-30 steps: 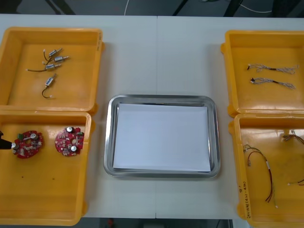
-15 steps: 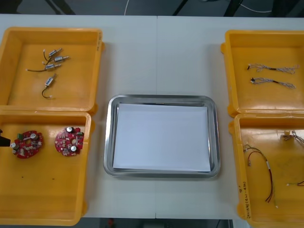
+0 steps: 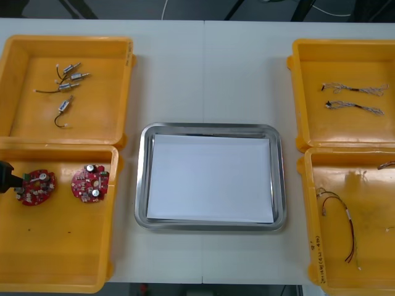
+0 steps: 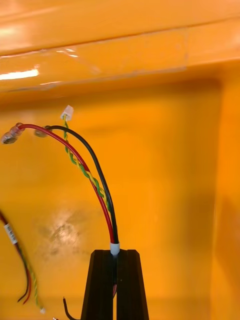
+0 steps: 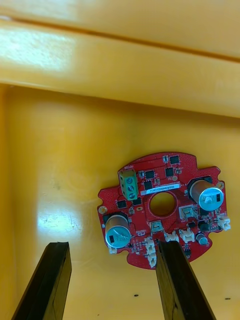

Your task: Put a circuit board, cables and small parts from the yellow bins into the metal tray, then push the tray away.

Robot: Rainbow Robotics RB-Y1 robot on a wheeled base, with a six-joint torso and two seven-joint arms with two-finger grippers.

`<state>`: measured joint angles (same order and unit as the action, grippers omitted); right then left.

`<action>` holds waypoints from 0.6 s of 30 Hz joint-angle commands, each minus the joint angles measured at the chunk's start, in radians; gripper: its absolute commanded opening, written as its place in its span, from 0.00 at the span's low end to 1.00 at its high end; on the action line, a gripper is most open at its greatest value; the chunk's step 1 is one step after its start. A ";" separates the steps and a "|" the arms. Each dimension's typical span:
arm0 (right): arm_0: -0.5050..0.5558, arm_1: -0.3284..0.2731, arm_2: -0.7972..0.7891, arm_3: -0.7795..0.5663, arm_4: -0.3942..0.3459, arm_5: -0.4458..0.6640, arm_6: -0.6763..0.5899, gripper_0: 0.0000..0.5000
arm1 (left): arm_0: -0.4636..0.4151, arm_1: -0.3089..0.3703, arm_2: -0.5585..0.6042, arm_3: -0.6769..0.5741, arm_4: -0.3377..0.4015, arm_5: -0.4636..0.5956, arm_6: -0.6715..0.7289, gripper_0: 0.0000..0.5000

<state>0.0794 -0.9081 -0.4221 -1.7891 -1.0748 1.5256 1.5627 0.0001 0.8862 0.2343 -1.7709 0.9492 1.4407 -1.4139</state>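
Observation:
Two round red circuit boards [image 3: 35, 187] [image 3: 91, 182] lie in the near left yellow bin [image 3: 55, 271]. My left gripper [image 3: 7, 176] is at that bin's left edge, beside the nearer board. In the left wrist view it [image 5: 115, 282] stands open, one finger on bare bin floor, the other finger [image 5: 182, 285] over the rim of the board [image 5: 162, 207]. My right gripper [image 4: 115, 257] is shut on a red, black and yellow-green cable [image 4: 95, 175], held above the floor of the near right bin [image 3: 370, 271]. The metal tray [image 3: 142, 179], white inside, sits at the table's middle.
Several small metal parts [image 3: 68, 86] lie in the far left bin. Two twisted blue and white cables [image 3: 355, 97] lie in the far right bin. Another red and yellow cable [image 3: 339, 219] [image 4: 15, 250] rests in the near right bin.
The cable at the near right bin's right side has risen and slid off toward the view's edge. My left gripper has edged further in toward the left board.

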 commanded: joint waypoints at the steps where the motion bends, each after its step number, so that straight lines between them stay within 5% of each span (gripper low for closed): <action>1: 0.022 -0.063 -0.099 -0.064 -0.076 0.071 0.007 0.00 | -0.023 0.043 -0.032 0.007 -0.023 -0.026 0.024 1.00; 10: 0.022 -0.186 -0.139 -0.142 -0.247 0.119 0.000 0.00 | -0.023 0.043 -0.067 0.027 -0.044 -0.071 0.023 1.00; 18: 0.017 -0.313 -0.124 -0.331 -0.303 0.119 -0.001 0.00 | -0.023 0.043 -0.096 0.042 -0.063 -0.106 0.024 1.00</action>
<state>0.0860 -1.1319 -0.5304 -2.0431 -1.3617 1.6396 1.5626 -0.0002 0.8866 0.1581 -1.7365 0.9013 1.3559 -1.4139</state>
